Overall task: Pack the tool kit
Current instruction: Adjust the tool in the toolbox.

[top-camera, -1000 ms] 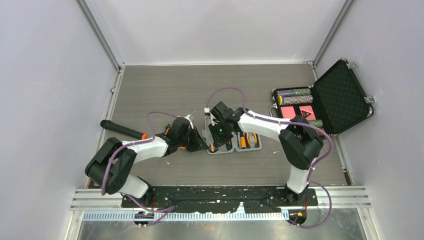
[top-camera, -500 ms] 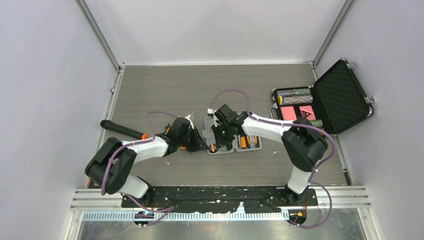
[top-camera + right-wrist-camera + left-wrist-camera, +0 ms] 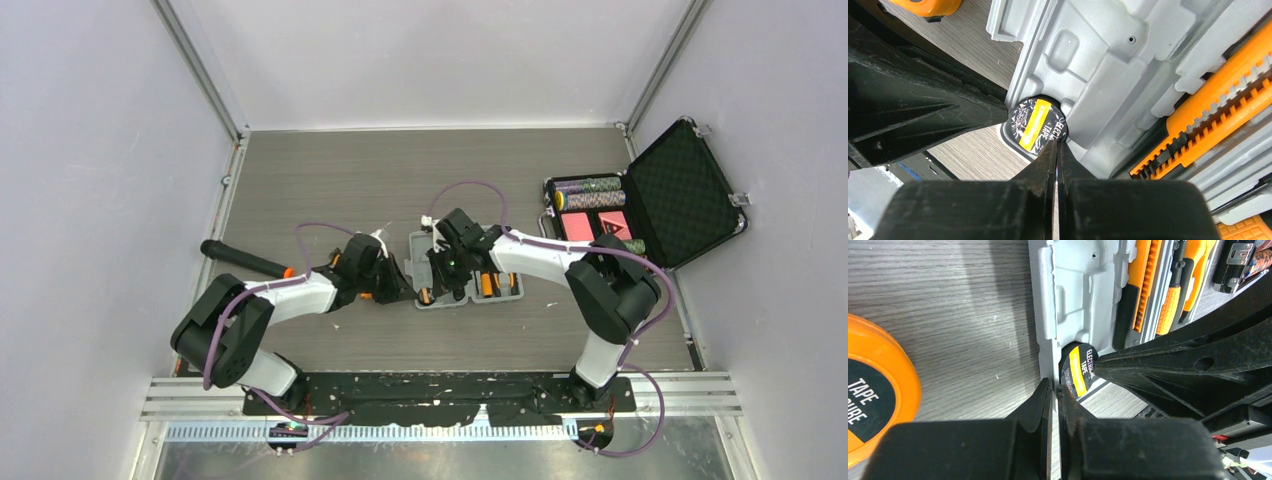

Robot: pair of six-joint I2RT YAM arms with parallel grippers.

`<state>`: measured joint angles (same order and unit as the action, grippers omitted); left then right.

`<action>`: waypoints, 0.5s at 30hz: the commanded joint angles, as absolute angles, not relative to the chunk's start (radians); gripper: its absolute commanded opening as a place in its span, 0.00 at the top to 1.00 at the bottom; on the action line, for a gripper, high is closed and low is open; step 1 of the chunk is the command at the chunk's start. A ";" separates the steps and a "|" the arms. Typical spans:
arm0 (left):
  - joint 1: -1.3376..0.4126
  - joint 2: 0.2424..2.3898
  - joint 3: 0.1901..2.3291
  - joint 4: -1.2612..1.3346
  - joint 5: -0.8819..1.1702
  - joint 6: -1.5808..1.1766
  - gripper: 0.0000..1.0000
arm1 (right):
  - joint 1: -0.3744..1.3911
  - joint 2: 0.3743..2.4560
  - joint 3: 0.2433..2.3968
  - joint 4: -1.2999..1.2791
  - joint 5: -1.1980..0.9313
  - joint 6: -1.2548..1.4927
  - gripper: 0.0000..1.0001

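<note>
Left fingers point(image 3: 1044, 405) and right fingers point(image 3: 1050, 162), each pair pressed together, are crowding the tape roll point(image 3: 1079, 371) in the grey case point(image 3: 1073, 285); tape measure point(image 3: 873, 385) lying at its nine o'clock

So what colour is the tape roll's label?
Black with a yellow stripe on the tape roll; right wrist view shows it best.

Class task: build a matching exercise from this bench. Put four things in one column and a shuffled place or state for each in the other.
1 tape roll
2 tape measure
3 black case
4 right gripper

A lid up, at right
B shut, tips at tape roll
C on table beside grey case
D in grey case's corner recess

Pairs: 1-D; 2-C; 3-A; 4-B
</note>
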<state>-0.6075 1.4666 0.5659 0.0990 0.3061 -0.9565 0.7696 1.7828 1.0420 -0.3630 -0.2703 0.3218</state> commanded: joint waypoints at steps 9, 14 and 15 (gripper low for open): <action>-0.614 1.328 0.644 0.011 0.218 -0.884 0.65 | 0.806 1.737 1.083 -0.486 -0.205 0.259 0.83; -0.607 1.204 0.717 -0.172 0.066 -0.776 0.41 | 0.800 1.639 1.210 -0.503 -0.187 0.251 0.69; -0.606 1.181 0.729 -0.216 0.022 -0.751 0.35 | 0.798 1.626 1.216 -0.500 -0.183 0.251 0.66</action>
<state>-0.6086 1.2839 0.6529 -0.0673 0.1841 -0.8692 0.7971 1.7359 1.1210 -0.4717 -0.2222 0.2768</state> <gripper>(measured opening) 0.556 0.298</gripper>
